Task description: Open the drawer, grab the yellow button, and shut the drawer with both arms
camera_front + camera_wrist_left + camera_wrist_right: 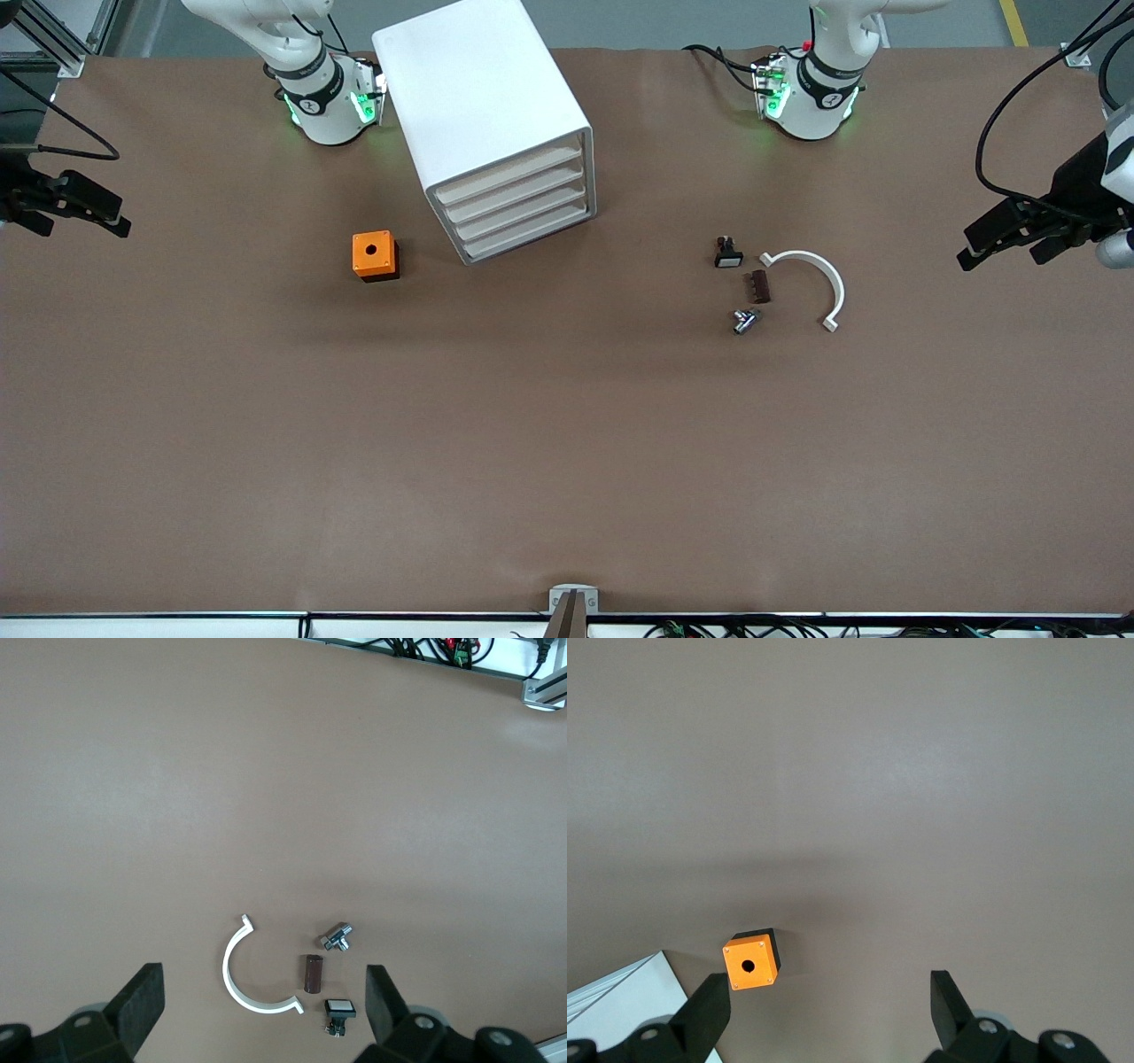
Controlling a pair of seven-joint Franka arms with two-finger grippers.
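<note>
The white cabinet (483,97) stands near the robots' bases, between them. Its four drawers (518,208) are all shut and face the front camera at an angle. The button is in view. My left gripper (1005,252) hangs open and empty, high over the left arm's end of the table. In the left wrist view its open fingers (142,997) frame small parts far below. My right gripper (84,226) hangs open and empty, high over the right arm's end. A corner of the cabinet (620,1005) shows in the right wrist view.
An orange cube with a hole (375,255) (750,964) sits beside the cabinet toward the right arm's end. Toward the left arm's end lie a black part with a white face (728,255) (339,1010), a brown piece (756,286), a metal fitting (746,320) and a white arc (811,283) (235,979).
</note>
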